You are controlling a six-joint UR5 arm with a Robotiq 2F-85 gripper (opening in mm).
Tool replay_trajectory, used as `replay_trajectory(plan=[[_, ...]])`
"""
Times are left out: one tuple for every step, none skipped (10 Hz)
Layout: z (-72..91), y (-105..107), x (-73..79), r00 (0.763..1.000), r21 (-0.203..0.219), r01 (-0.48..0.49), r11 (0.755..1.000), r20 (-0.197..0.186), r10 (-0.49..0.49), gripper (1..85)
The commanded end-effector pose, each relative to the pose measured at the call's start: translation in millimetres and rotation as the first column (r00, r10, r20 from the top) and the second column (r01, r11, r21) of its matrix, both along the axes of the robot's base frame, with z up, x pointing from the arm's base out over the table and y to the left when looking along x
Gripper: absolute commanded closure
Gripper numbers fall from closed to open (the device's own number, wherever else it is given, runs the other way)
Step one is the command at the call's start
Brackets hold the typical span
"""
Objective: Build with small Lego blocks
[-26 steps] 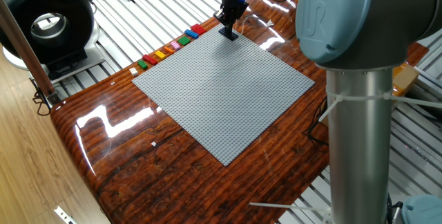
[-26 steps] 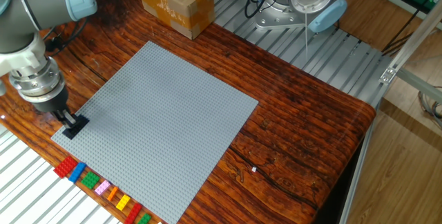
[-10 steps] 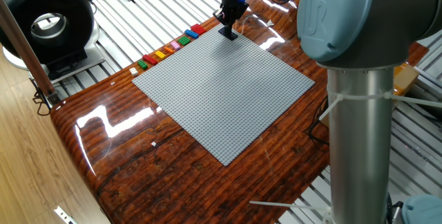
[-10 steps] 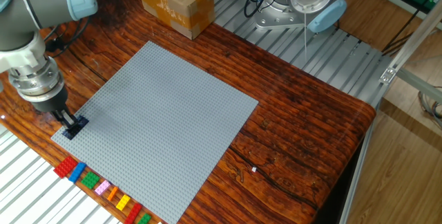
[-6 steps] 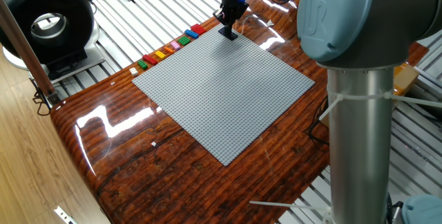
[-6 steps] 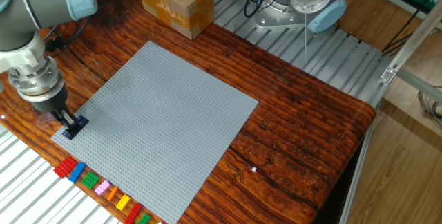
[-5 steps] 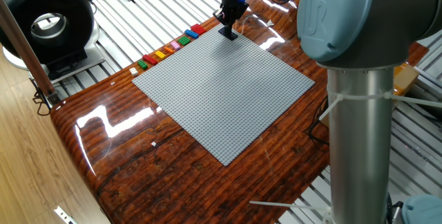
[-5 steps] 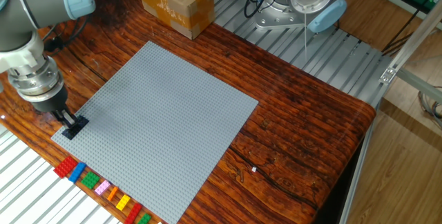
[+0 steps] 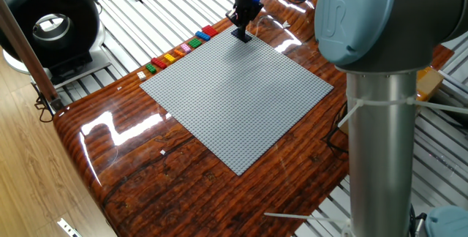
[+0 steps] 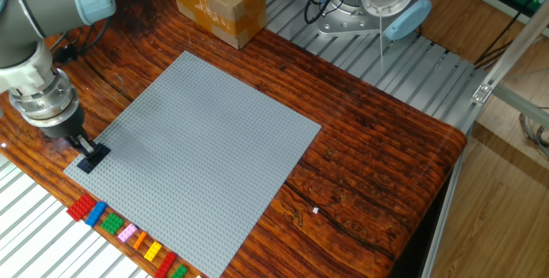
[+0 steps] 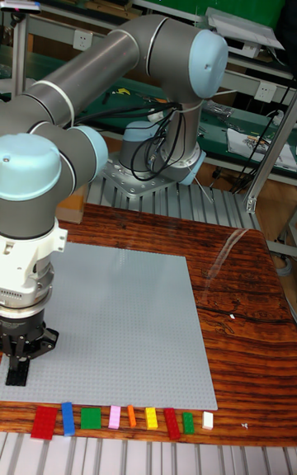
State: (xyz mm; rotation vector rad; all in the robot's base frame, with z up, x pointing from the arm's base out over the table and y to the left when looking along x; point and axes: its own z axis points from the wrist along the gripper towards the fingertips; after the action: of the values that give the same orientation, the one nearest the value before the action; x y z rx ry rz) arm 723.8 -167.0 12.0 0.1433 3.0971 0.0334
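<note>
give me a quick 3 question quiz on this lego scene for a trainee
1. True or false: the gripper is over a corner of the grey baseplate, next to the table edge where the row of small bricks lies.
2. Multiple choice: which colour is the brick at the end of the row nearest the gripper? A) white B) red C) pink
3. Fill in: the box at the far side of the table in the other fixed view is made of ____.

Key
1. True. A black brick sits at the jaws on that corner.
2. B, the red brick.
3. Cardboard, the cardboard box.
</note>
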Motion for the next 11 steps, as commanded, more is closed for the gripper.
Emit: replay_trajectory(plan=[[2.4,6.3,-1.0,0.999,0.006,0.039,0.999,-0.005,-0.039,84.7],[2.1,7.4,-1.3,0.999,0.000,0.045,0.999,-0.004,-0.045,84.7],[1.9,8.3,-1.7,0.999,0.000,0.048,0.999,-0.004,-0.048,84.7],[1.6,8.4,-2.1,0.999,0.000,0.049,0.999,-0.004,-0.049,84.7],[0.9,9.2,-1.8,0.999,0.005,0.046,0.999,0.001,-0.046,84.7],[-1.0,10.3,-0.8,0.999,0.014,0.042,0.999,0.010,-0.042,84.7],[-3.4,11.3,0.0,0.999,0.023,0.036,0.999,0.017,-0.036,84.7],[-4.7,11.0,0.4,0.999,0.025,0.034,0.999,0.020,-0.035,84.7],[-6.2,11.3,0.8,0.999,0.028,0.031,0.999,0.023,-0.032,84.7],[-8.8,12.6,3.1,0.999,0.038,0.024,0.999,0.037,-0.025,84.7],[-13.3,12.4,7.7,0.998,0.045,0.010,0.999,0.061,-0.013,84.7]])
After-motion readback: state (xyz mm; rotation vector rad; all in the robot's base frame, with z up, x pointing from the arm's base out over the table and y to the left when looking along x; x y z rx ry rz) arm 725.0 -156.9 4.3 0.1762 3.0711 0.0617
